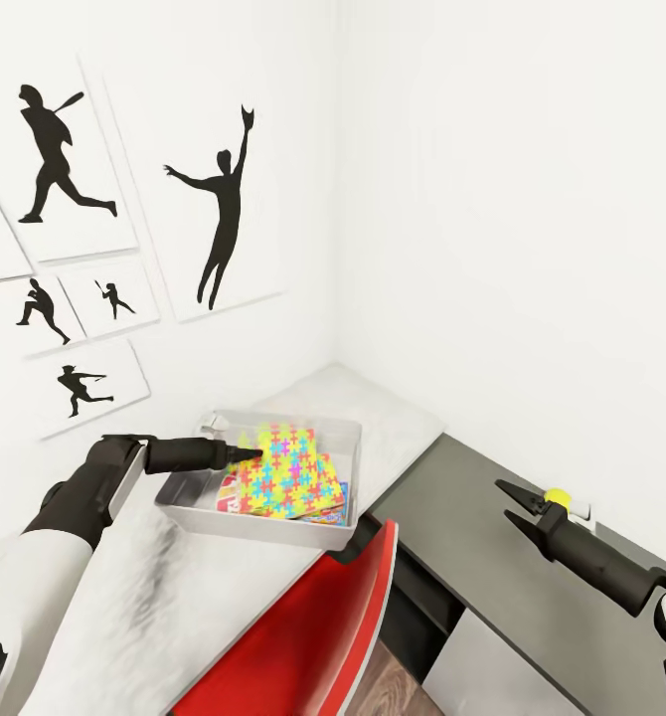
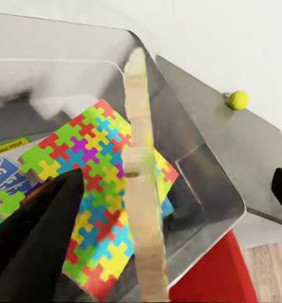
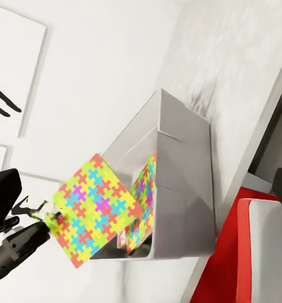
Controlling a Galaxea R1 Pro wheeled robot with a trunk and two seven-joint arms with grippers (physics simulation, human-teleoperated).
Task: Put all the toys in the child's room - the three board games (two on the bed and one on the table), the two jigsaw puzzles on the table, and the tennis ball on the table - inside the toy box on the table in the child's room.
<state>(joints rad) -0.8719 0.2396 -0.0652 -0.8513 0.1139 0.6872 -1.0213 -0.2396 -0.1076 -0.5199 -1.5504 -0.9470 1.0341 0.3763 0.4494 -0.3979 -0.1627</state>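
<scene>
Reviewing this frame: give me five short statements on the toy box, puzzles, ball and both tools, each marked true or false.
1. The left tool holds a jigsaw puzzle over the toy box. True.
2. The tennis ball already lies in the toy box. False: it sits on the dark grey wing of the table, by the right tool.
3. The right tool grips the ball. False: its fingers are spread and empty.
4. A second jigsaw puzzle lies inside the toy box. True.
5. The red chair stands far from the table. False: it is right in front.
</scene>
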